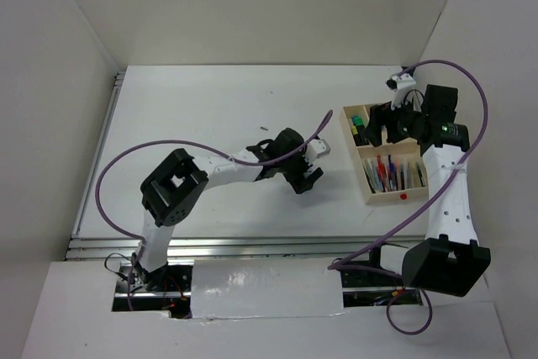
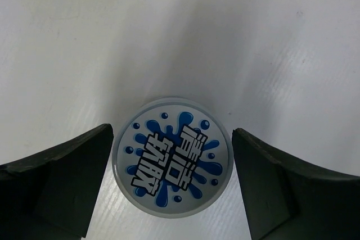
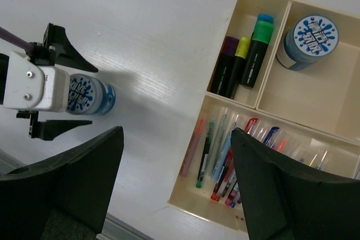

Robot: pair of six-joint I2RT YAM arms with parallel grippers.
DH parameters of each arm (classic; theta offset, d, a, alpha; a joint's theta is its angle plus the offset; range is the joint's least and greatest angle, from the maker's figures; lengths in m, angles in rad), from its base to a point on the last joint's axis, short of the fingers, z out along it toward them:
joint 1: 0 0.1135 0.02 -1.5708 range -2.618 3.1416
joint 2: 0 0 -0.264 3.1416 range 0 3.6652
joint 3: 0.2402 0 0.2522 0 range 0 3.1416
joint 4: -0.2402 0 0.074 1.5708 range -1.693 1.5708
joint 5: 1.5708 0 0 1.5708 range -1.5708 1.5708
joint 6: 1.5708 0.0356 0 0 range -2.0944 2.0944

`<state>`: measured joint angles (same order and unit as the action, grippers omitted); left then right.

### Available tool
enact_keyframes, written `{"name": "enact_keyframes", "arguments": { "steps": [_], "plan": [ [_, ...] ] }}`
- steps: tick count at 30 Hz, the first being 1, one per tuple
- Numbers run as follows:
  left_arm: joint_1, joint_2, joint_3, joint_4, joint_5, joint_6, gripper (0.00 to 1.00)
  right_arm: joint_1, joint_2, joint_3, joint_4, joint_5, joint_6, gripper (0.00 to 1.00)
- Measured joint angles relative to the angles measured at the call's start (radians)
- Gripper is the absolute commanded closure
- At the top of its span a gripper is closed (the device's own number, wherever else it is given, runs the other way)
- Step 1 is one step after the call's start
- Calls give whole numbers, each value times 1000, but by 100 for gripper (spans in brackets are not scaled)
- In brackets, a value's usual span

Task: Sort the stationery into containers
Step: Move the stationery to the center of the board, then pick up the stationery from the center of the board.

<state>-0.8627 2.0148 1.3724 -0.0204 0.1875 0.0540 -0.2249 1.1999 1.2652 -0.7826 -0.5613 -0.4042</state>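
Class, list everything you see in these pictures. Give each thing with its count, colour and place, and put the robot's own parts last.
table: one, white, under everything
tray: one, pale wood with compartments, on the table's right side
pens: many, red, blue, green and pink, in the tray's long compartment
highlighters: at least three, black with purple, yellow and green caps, in a small tray compartment
pots: two, blue-white; one in the tray beside the highlighters, one on the bare table
speck: one, dark, on the bare table
arms: two, white and black, at the near edge
left pincer: open, astride the loose pot
right pincer: open, over the tray
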Motion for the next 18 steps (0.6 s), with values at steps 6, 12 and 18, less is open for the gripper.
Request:
{"name": "enact_keyframes", "arguments": {
  "steps": [6,12,18],
  "plan": [
    [-1,-30,0,-34,45,0,1,-10,2,-9,-30,-2,-37,17],
    [74,-253,23,-116,198,-98,1,18,13,-10,-45,11,-53,17],
    [351,-444,61,-115,318,-246,1,130,50,-23,-40,41,-36,15]
  ]
}}
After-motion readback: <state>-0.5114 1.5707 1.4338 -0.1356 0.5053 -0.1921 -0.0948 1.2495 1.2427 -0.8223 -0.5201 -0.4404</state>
